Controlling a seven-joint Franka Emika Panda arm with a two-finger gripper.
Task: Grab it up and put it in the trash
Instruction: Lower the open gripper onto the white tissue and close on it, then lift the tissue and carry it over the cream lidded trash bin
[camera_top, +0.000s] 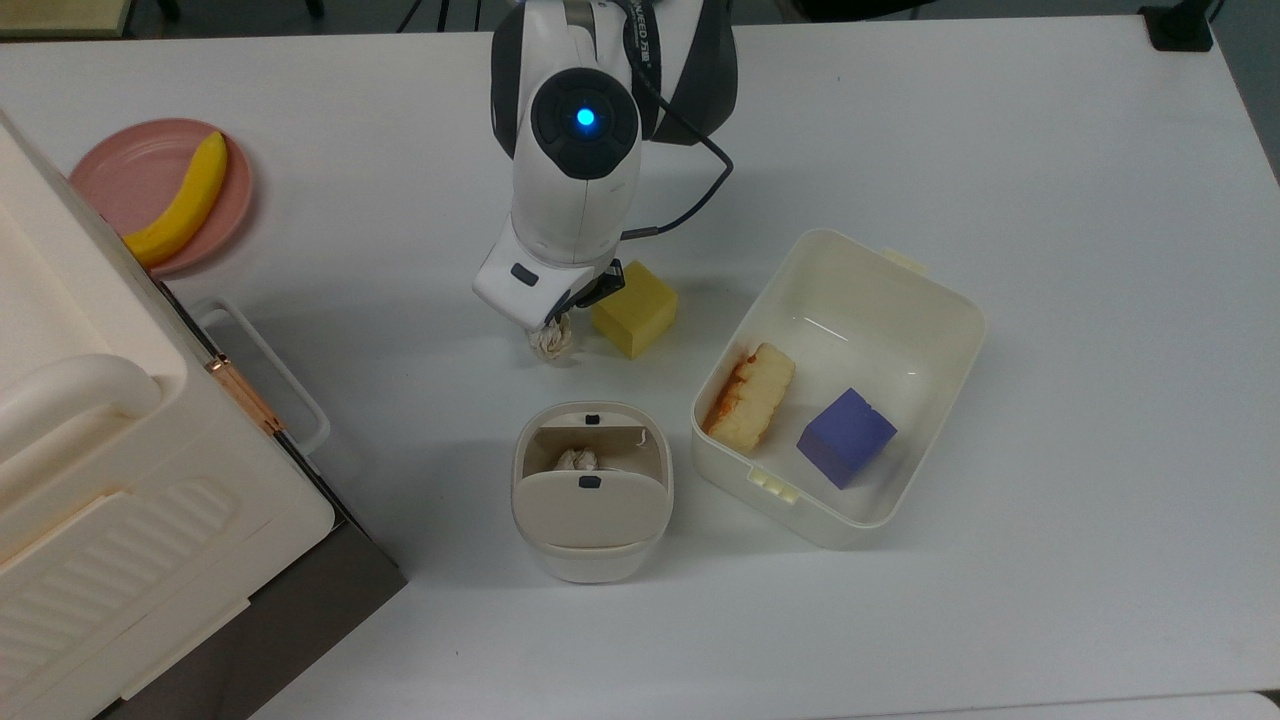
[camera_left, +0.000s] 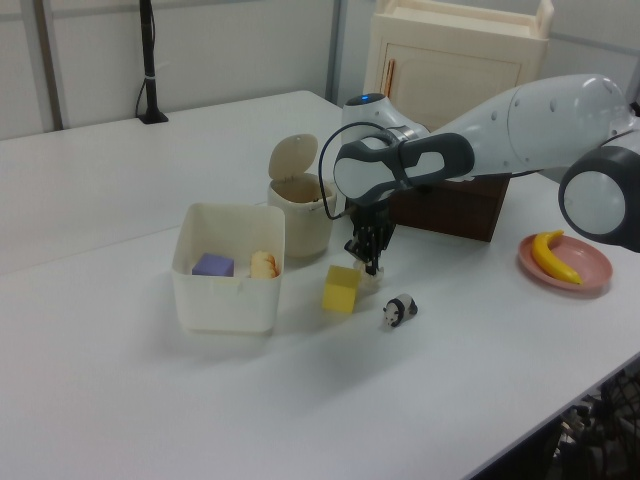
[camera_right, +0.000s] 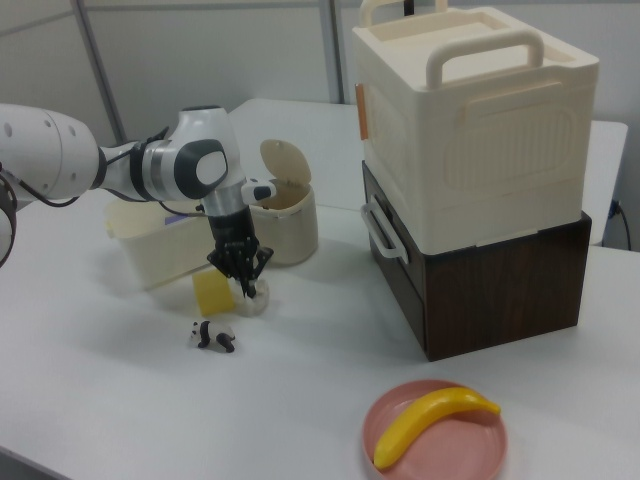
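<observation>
Top view only: the swing-lid bin (camera_top: 590, 490) shows its open half from above, with another crumpled wad lying inside; the banana (camera_top: 180, 200) on the pink plate (camera_top: 120, 170) sits at the top view's left edge
Left and right views only: a panda figurine (camera_left: 399, 311) stands on the table (camera_top: 1000, 150) just beside the yellow cube (camera_left: 340, 289); the top view has it under the arm
Right view only: the stacked cream case (camera_right: 470, 110) with a carry handle on a dark brown drawer unit (camera_right: 490, 270) is seen whole
Cream tub (camera_top: 930, 300): holds a slice of sponge cake (camera_top: 750, 395) and a purple cube (camera_top: 845, 437), well apart from the paper
Hidden: in the top view the white wrist covers the hand (camera_right: 243, 279) and the upper part of the paper ball (camera_top: 552, 343); in the left view the ball is a pale scrap behind the yellow cube
Paper ball: on the table, just beside the yellow cube, directly under the hand
Hand: pointing down, fingers lowered around the paper ball; whether they press on it or stand apart, I cannot tell
</observation>
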